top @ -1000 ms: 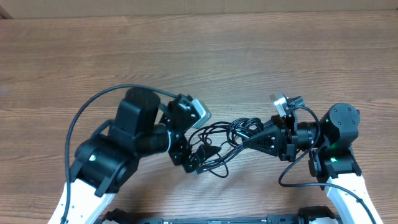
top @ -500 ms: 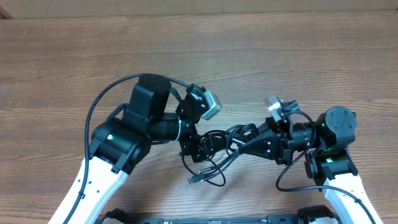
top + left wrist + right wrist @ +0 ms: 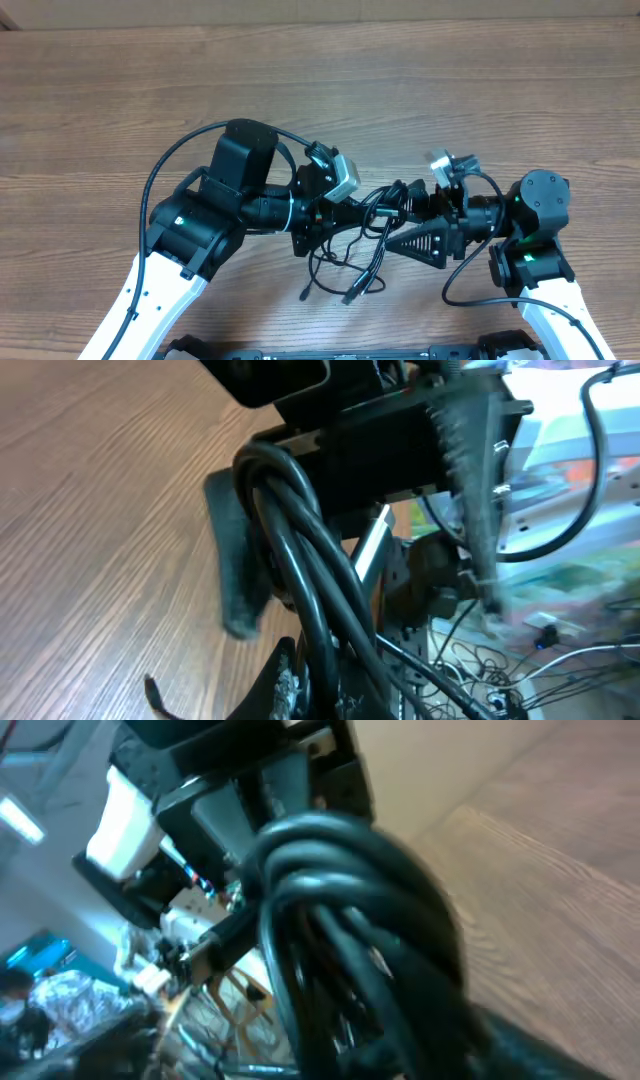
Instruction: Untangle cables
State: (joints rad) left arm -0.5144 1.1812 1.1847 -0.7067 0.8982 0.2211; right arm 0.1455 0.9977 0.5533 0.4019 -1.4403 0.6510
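The cables [image 3: 372, 212] form a thin black tangle strung between both grippers at the table's middle. Loose loops [image 3: 345, 265] sag toward the front edge, and two plug ends [image 3: 350, 296] hang above the wood. My left gripper [image 3: 322, 216] is shut on the bundle's left side. In the left wrist view the cords [image 3: 300, 550] loop over the gripper and slant down to the right. My right gripper [image 3: 408, 222] stands open, its two fingers spread above and below the bundle's right end. The right wrist view shows the cables [image 3: 340, 900] bunched close to the lens; the fingers are blurred.
The table [image 3: 320, 80] is brown wood. The left arm's own thick black cable [image 3: 160, 175] arcs over its body, and the right arm's cable [image 3: 455, 285] loops near the front edge. The two arms' bases stand at the near edge.
The left gripper has closed on the cables after moving right. The right gripper has opened and let go. The loose loops and plug ends have dropped toward the front edge.
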